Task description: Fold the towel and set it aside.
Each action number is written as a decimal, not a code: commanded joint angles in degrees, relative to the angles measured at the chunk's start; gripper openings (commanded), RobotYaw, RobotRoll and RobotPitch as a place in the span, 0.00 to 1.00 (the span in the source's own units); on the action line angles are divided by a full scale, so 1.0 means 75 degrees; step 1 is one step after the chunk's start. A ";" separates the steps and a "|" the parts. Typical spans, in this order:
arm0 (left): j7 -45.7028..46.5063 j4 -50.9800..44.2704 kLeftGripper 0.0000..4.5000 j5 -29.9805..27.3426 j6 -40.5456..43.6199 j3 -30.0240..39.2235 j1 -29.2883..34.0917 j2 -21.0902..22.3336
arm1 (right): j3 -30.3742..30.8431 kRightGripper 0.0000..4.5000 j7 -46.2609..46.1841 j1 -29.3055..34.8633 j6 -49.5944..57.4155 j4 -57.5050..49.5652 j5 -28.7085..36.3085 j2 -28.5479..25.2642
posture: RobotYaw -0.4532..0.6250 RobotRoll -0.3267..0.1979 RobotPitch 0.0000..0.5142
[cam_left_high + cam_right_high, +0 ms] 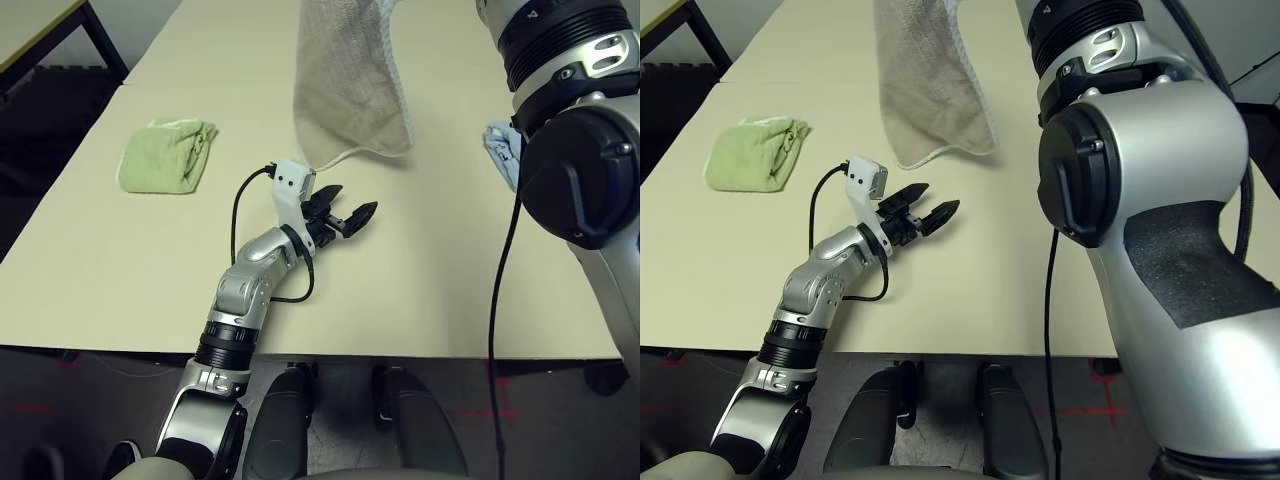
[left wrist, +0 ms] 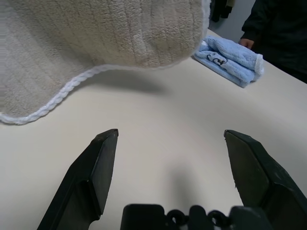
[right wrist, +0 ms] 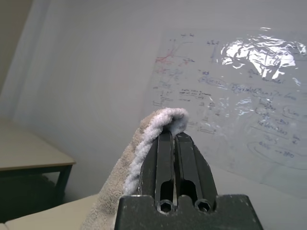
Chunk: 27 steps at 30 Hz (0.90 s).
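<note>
Towel (image 1: 350,90): beige terry cloth with white stitched edging, hanging in the air over the table (image 1: 420,290); its lower hem is just above the tabletop, near the left gripper but apart from it.
Right gripper (image 3: 173,143): raised high, its two fingers pressed together on a folded edge of the towel, which drapes over the fingertips.
Left gripper (image 1: 345,213): low over the table, fingers spread wide and empty, pointing toward the hanging hem.
Bystanders: a folded light green towel (image 1: 167,153) lies well to the left; a folded light blue towel (image 2: 230,60) lies to the right, near a person's hand (image 2: 247,43) at the table edge.
Risk, grip: only a narrow strip of cloth sits between the right fingers; a tug from below could likely pull it free.
Risk, catch: the hem curves and hangs loose, so the left fingers may close on air or on one layer alone, giving a skewed fold.
Hidden: the towel's upper part is cut off in the head views; the loop and label cannot be made out; whether the lowest corner touches the table is unclear.
</note>
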 commanded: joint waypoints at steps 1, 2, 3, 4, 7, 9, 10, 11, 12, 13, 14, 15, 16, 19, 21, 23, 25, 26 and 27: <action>-0.0063 0.0041 1.00 0.0084 -0.0046 -0.0119 0.0049 -0.0054 | 0.0052 0.01 -0.0062 -0.0041 0.0056 -0.0077 -0.0094 -0.0454 | 0.46 0.62 0.29; -0.0075 0.0066 1.00 0.0088 -0.0059 -0.0130 0.0035 -0.0068 | 0.0044 0.01 0.0030 -0.0065 0.0056 -0.0096 -0.0075 -0.0522 | 0.46 0.62 0.28; -0.0102 0.0094 1.00 0.0095 -0.0077 -0.0147 0.0017 -0.0070 | 0.0036 0.01 0.0164 -0.0110 0.0046 -0.0126 -0.0044 -0.0588 | 0.45 0.62 0.28; -0.0126 0.0119 1.00 0.0097 -0.0089 -0.0150 0.0001 -0.0066 | 0.0044 0.01 0.0282 -0.0170 0.0035 -0.0158 -0.0030 -0.0645 | 0.45 0.62 0.28; -0.0164 0.0204 1.00 0.0108 -0.0128 -0.0142 -0.0059 -0.0077 | 0.0251 0.01 0.0955 -0.0257 0.0229 -0.0202 -0.0137 -0.0726 | 0.46 0.62 0.27; -0.0167 0.0199 1.00 0.0105 -0.0134 -0.0113 -0.0067 -0.0068 | 0.0427 0.01 0.1761 -0.0183 0.0496 -0.0208 -0.0143 -0.0628 | 0.47 0.62 0.27; -0.0155 0.0151 1.00 0.0099 -0.0123 -0.0095 -0.0042 -0.0056 | 0.0405 0.01 0.2158 -0.0127 0.0703 -0.0206 -0.0011 -0.0511 | 0.48 0.62 0.27; -0.0146 0.0116 1.00 0.0094 -0.0115 -0.0083 -0.0022 -0.0046 | 0.0378 0.01 0.2428 -0.0088 0.0855 -0.0210 0.0084 -0.0431 | 0.48 0.62 0.27; -0.0137 0.0083 1.00 0.0089 -0.0107 -0.0074 -0.0003 -0.0036 | 0.0320 0.01 0.2601 -0.0067 0.0986 -0.0216 0.0177 -0.0361 | 0.48 0.62 0.27; -0.0108 0.0005 1.00 0.0088 -0.0088 -0.0057 0.0062 -0.0011 | 0.0021 0.01 0.2653 -0.0092 0.1312 -0.0198 0.0521 -0.0151 | 0.49 0.62 0.28; -0.0085 -0.0057 1.00 0.0087 -0.0070 -0.0043 0.0117 0.0010 | -0.0170 0.01 0.2642 -0.0110 0.1517 -0.0187 0.0735 0.0008 | 0.49 0.62 0.28; -0.0067 -0.0124 1.00 0.0085 -0.0052 -0.0028 0.0182 0.0038 | -0.0296 0.01 0.2524 -0.0099 0.1651 -0.0169 0.0873 0.0190 | 0.50 0.62 0.28; -0.0048 -0.0185 1.00 0.0085 -0.0036 -0.0018 0.0241 0.0061 | -0.0471 0.01 0.2333 -0.0080 0.1825 -0.0144 0.1056 0.0405 | 0.51 0.62 0.28; 0.0024 -0.0319 1.00 0.0072 0.0017 0.0007 0.0332 0.0094 | -0.0676 0.01 0.1770 0.0079 0.2054 -0.0104 0.1250 0.0820 | 0.53 0.62 0.29; 0.0068 -0.0387 1.00 0.0060 0.0055 0.0022 0.0360 0.0100 | -0.0663 0.01 0.1536 0.0200 0.2086 -0.0096 0.1224 0.0945 | 0.53 0.62 0.29; 0.0116 -0.0442 1.00 0.0063 0.0083 0.0041 0.0379 0.0120 | -0.0632 0.01 0.1433 0.0321 0.2161 -0.0093 0.1183 0.0993 | 0.54 0.62 0.29; 0.0143 -0.0492 1.00 0.0061 0.0119 0.0061 0.0402 0.0142 | -0.0610 0.01 0.1298 0.0414 0.2262 -0.0099 0.1158 0.1000 | 0.54 0.62 0.30; 0.0153 -0.0502 1.00 0.0062 0.0133 0.0062 0.0403 0.0146 | -0.0586 0.01 0.1232 0.0464 0.2285 -0.0106 0.1131 0.0995 | 0.54 0.62 0.30; 0.0169 -0.0492 1.00 0.0068 0.0135 0.0055 0.0390 0.0136 | -0.0552 0.01 0.1155 0.0530 0.2283 -0.0113 0.1091 0.0989 | 0.54 0.62 0.30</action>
